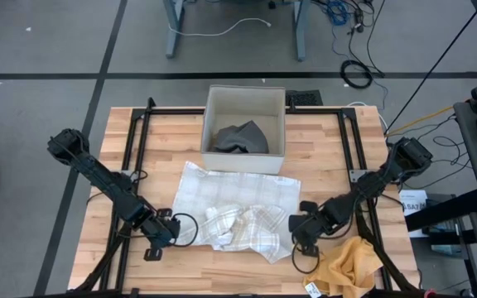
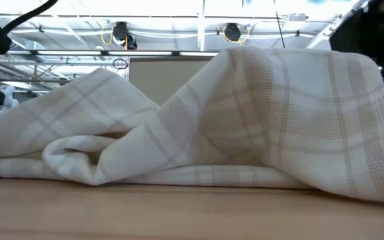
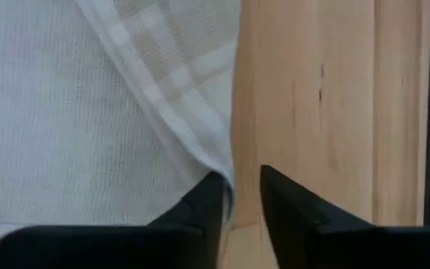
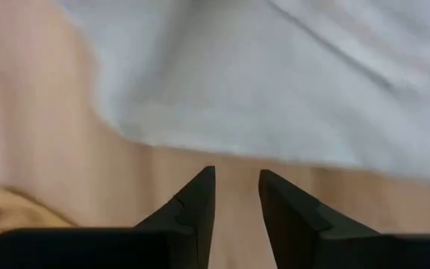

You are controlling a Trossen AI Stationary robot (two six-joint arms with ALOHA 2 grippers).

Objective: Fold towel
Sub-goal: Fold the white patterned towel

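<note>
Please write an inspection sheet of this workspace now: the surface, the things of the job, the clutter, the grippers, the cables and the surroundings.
Surface: wooden table, bare at its left part.
Job's things: white checked towel, spread flat at the far part, bunched at the near edge.
Clutter: open box with a grey cloth inside; yellow cloth at the near right corner.
Grippers: left gripper at the towel's near left edge, fingers apart; right gripper over bare wood beside the towel's right side, fingers apart, holding nothing.
Cables: black cables on the floor beyond the table.
Surroundings: grey floor; no person seen.
</note>
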